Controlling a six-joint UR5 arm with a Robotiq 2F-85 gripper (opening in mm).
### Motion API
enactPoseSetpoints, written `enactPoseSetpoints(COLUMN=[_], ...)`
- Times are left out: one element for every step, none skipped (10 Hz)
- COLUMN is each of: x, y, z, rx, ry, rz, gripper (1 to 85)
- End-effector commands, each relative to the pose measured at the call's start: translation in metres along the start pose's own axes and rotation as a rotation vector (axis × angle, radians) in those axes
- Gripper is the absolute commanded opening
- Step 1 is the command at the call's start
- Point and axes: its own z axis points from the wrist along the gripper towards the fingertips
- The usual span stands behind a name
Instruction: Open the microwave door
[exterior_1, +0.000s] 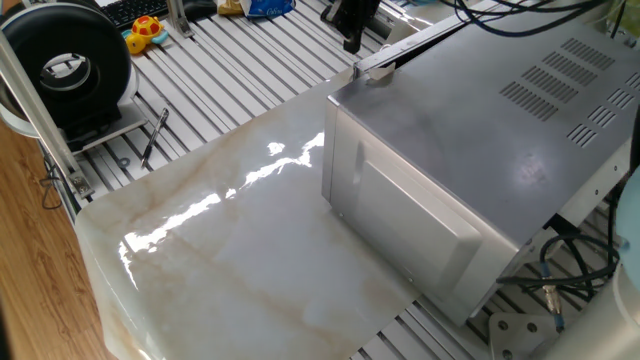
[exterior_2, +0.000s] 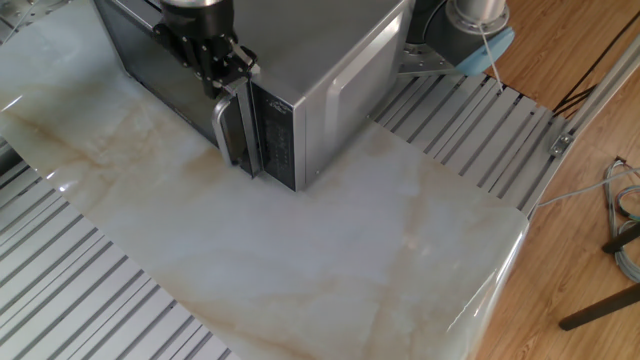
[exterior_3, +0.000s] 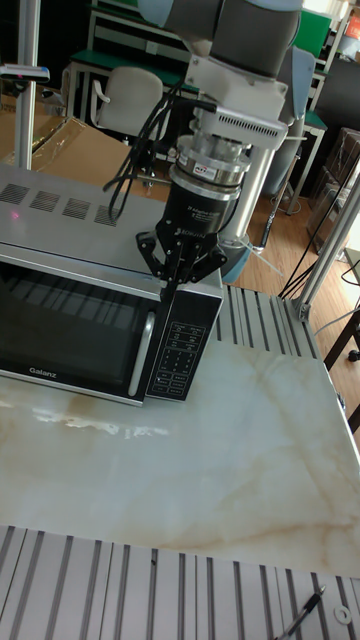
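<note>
The silver-grey microwave (exterior_1: 480, 130) (exterior_2: 320, 60) (exterior_3: 60, 210) stands on a marble slab. The microwave door (exterior_3: 70, 335) (exterior_2: 165, 100), black-framed with a dark window, stands slightly ajar. Its upright handle (exterior_3: 140, 355) (exterior_2: 222, 130) sits beside the keypad (exterior_3: 180, 350). My black gripper (exterior_3: 178, 288) (exterior_2: 225, 80) (exterior_1: 352, 42) points down at the top front edge of the microwave, just above the handle. Its fingers converge to a point and look shut. Whether the tips touch the door edge is hidden.
The marble slab (exterior_1: 230, 260) (exterior_2: 300, 250) spreads out in front of the door. A black ring-shaped device (exterior_1: 70, 60), a yellow toy (exterior_1: 145, 30) and a pen (exterior_1: 155, 135) lie on the slatted table. Cables (exterior_1: 560, 260) trail behind the microwave.
</note>
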Motion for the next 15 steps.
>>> enactPoseSetpoints(x=[0.001,0.001,0.014,0.027,0.036,0.043,0.051,0.055,0.054,0.055,0.058,0.059,0.06,0.061,0.064], y=[0.006,0.006,-0.004,-0.015,-0.023,-0.028,-0.029,-0.03,-0.03,-0.03,-0.029,-0.03,-0.028,-0.027,-0.026], z=[-0.005,-0.005,-0.005,-0.006,-0.006,-0.003,-0.001,0.0,0.002,0.003,0.002,0.002,0.002,0.003,0.005], rx=[-0.021,-0.022,-0.008,-0.001,-0.002,-0.011,-0.024,-0.026,-0.026,-0.029,-0.035,-0.032,-0.038,-0.043,-0.054], ry=[-0.008,-0.008,-0.006,0.0,0.001,-0.002,-0.007,-0.009,-0.01,-0.011,-0.012,-0.011,-0.012,-0.013,-0.013], rz=[0.033,0.03,0.014,0.002,-0.007,-0.012,-0.013,-0.013,-0.011,-0.008,-0.008,-0.006,-0.004,-0.004,-0.002], gripper=[1.0,1.0,1.0,1.0,1.0,1.0,1.0,1.0,1.0,1.0,1.0,1.0,1.0,1.0,1.0])
